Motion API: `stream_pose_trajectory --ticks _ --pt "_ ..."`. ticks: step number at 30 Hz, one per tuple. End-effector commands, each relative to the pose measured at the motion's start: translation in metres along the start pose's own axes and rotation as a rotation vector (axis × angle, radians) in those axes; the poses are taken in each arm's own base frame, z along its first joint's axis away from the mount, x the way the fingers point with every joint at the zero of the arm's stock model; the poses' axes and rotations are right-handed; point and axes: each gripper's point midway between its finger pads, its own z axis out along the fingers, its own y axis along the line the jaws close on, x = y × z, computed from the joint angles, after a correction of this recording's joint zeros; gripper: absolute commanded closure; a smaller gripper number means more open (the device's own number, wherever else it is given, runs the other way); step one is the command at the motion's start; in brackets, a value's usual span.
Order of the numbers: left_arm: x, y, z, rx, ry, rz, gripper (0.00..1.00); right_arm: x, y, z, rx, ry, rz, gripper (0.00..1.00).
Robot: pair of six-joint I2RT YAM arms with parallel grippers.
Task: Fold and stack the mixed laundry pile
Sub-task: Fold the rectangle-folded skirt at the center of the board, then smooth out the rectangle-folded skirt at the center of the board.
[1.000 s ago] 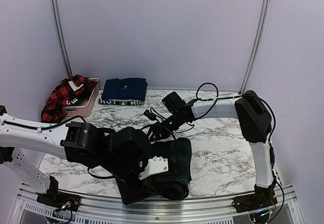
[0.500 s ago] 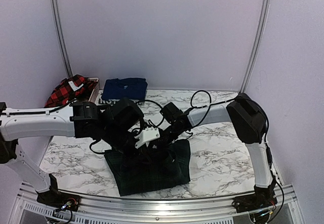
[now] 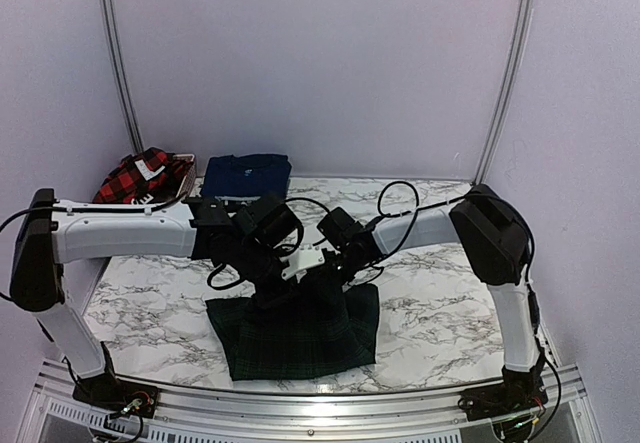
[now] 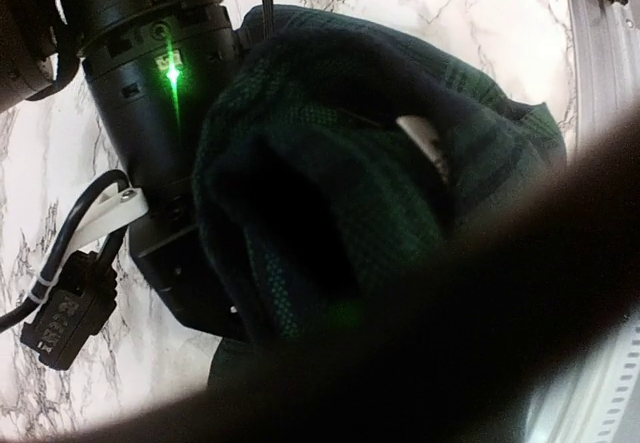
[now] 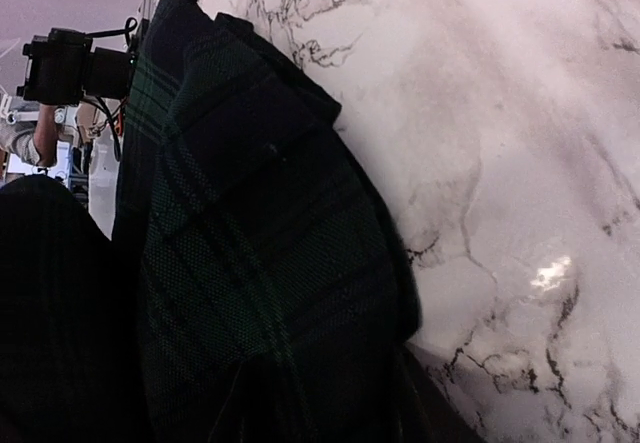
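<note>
Where left gripper meets right gripper, dark green plaid piece is bunched.
Jaws are hidden by cloth; left gripper's grip cannot be told.

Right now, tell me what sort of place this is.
Probably a robot lab test cell: plain lilac enclosure walls, a marble-patterned table on an aluminium frame, left arm and right arm bolted on.

Left gripper and right gripper nearly meet, arms outstretched.
</note>
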Motion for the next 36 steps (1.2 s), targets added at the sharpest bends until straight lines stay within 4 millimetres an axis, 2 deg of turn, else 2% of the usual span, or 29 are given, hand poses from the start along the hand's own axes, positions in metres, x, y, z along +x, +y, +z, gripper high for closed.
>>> stream_pose_trajectory --ticks 1,4,5,8,10,12,13,15,17,19,22,24,26,27,30,33,36 --pt "-0.002 0.039 0.005 -0.161 -0.005 0.008 0.83 -0.035 -0.004 -0.049 0.058 -0.096 0.044 0.55" --pt "0.003 0.068 -0.007 -0.287 -0.026 -0.055 0.6 -0.062 -0.012 -0.09 0.127 -0.169 0.044 0.47" --pt "0.001 0.077 -0.016 -0.315 -0.055 -0.091 0.55 -0.069 -0.015 -0.105 0.16 -0.185 0.046 0.46" --pt "-0.011 0.1 -0.052 -0.399 -0.164 -0.202 0.29 -0.088 -0.021 -0.156 0.251 -0.27 0.063 0.4" --pt "-0.013 0.111 -0.074 -0.446 -0.219 -0.281 0.18 -0.091 -0.025 -0.189 0.296 -0.329 0.092 0.38" --pt "-0.016 0.108 -0.089 -0.419 -0.271 -0.35 0.13 -0.089 -0.021 -0.219 0.335 -0.383 0.11 0.37" --pt "-0.017 0.101 -0.095 -0.384 -0.307 -0.401 0.1 -0.087 -0.012 -0.231 0.346 -0.409 0.098 0.37" --pt "-0.017 0.086 -0.102 -0.299 -0.359 -0.507 0.07 -0.082 0.013 -0.244 0.343 -0.441 0.068 0.37" --pt "-0.013 0.067 -0.098 -0.182 -0.393 -0.623 0.02 -0.073 0.051 -0.247 0.272 -0.467 0.045 0.38" --pt "-0.01 0.054 -0.096 -0.089 -0.426 -0.767 0.01 -0.063 0.08 -0.237 0.223 -0.475 0.034 0.38" --pt "-0.013 0.039 -0.098 0.036 -0.463 -0.909 0.01 -0.044 0.115 -0.205 0.151 -0.45 0.039 0.37" --pt "-0.024 0.028 -0.115 0.133 -0.562 -0.941 0.01 -0.03 0.132 -0.179 0.102 -0.419 0.057 0.37" --pt "-0.025 0.024 -0.125 0.188 -0.654 -0.992 0.01 -0.017 0.142 -0.153 0.065 -0.39 0.087 0.37" --pt "-0.021 0.022 -0.125 0.206 -0.676 -1.026 0.01 -0.007 0.143 -0.139 0.048 -0.366 0.107 0.37" --pt "-0.01 0.013 -0.114 0.281 -0.697 -1.073 0.01 0.003 0.147 -0.11 -0.002 -0.339 0.13 0.38" --pt "-0.002 0.009 -0.092 0.323 -0.655 -1.145 0.01 0.001 0.135 -0.088 -0.014 -0.329 0.15 0.39" --pt "0.005 0.013 -0.07 0.298 -0.606 -1.178 0.01 -0.01 0.119 -0.074 -0.01 -0.325 0.172 0.4"
